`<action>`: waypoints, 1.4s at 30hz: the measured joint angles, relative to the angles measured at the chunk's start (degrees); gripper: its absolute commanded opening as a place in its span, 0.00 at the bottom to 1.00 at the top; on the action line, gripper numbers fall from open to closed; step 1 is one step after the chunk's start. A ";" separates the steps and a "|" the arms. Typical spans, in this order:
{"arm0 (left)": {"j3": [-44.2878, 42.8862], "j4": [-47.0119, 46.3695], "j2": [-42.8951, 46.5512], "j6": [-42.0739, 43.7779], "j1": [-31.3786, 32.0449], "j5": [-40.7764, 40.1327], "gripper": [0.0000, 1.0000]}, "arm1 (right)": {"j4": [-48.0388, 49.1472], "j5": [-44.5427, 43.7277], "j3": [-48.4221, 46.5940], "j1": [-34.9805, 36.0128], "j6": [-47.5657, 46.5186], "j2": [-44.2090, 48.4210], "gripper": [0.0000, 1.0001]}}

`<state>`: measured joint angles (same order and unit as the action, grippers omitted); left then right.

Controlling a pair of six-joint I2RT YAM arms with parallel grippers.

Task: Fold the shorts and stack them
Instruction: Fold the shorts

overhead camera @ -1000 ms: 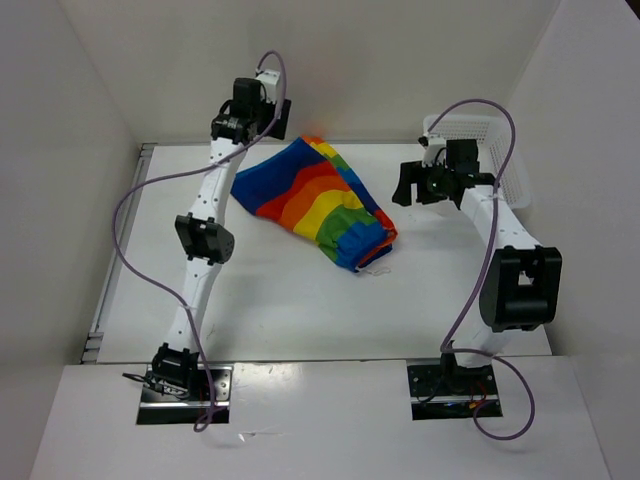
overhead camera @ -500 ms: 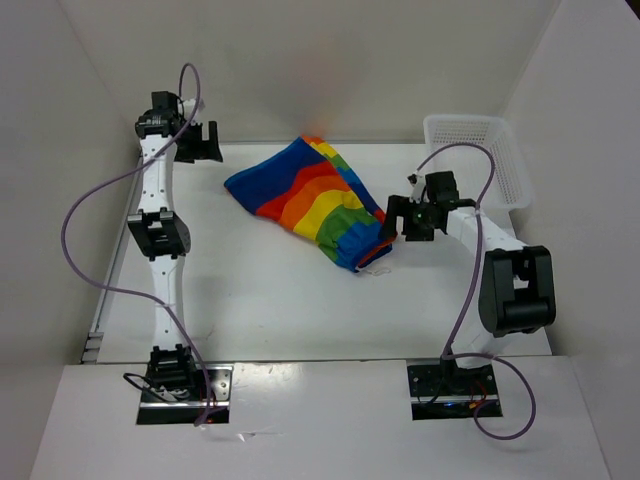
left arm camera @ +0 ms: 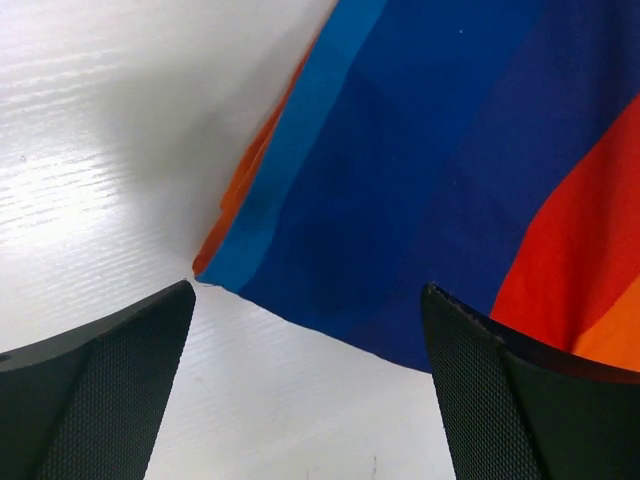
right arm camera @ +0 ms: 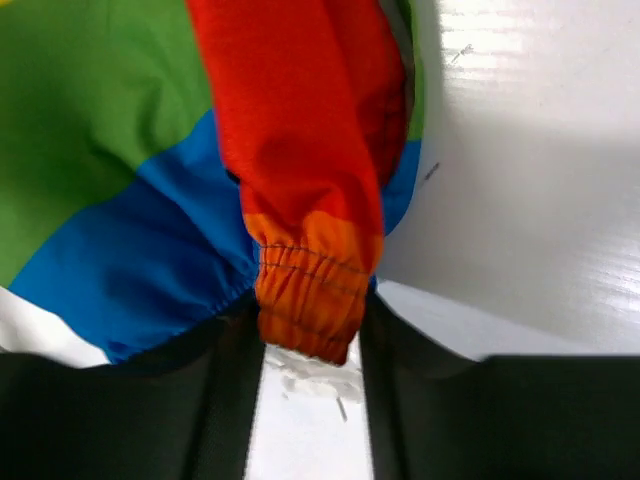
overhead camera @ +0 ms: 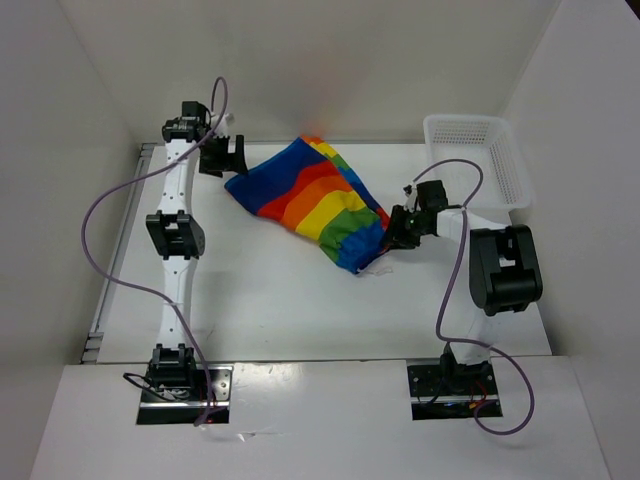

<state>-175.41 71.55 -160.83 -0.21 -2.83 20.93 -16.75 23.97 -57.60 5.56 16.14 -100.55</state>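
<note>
The rainbow-striped shorts (overhead camera: 310,200) lie flat and slanted on the white table, with the gathered waistband at the near right end. My right gripper (overhead camera: 395,228) is at that end. In the right wrist view its two fingers are on either side of the orange waistband fold (right arm camera: 310,290), closing on it. My left gripper (overhead camera: 228,155) hovers at the far left blue corner of the shorts (left arm camera: 430,180). Its jaws stand wide open, with the blue corner between them (left arm camera: 305,400). A bit of white drawstring (overhead camera: 375,265) trails from the waistband.
A white mesh basket (overhead camera: 500,130) stands at the back right corner, just behind the right arm. White walls close the table in at the back and on both sides. A metal rail (overhead camera: 110,280) runs along the table's left edge.
The right gripper has dropped left onto the waistband end and is closing on it. The left arm swung out to the far left, then back to the shorts' blue corner, still open.
</note>
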 measured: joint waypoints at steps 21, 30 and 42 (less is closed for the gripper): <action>57.81 -1.60 59.93 -0.02 5.95 1.20 1.00 | 0.92 -12.92 -20.39 0.57 -23.85 -1.95 0.78; 85.35 -20.63 58.34 0.00 5.11 -4.61 1.00 | -5.20 -5.25 -12.96 0.59 -25.51 4.61 0.74; 78.44 -38.91 43.41 -0.02 3.58 -6.14 1.00 | -4.15 -0.13 -6.62 3.30 -20.48 1.79 0.77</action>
<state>-96.97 32.64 -117.43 -0.23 0.75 14.79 -20.91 23.83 -64.23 8.86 -4.34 -98.76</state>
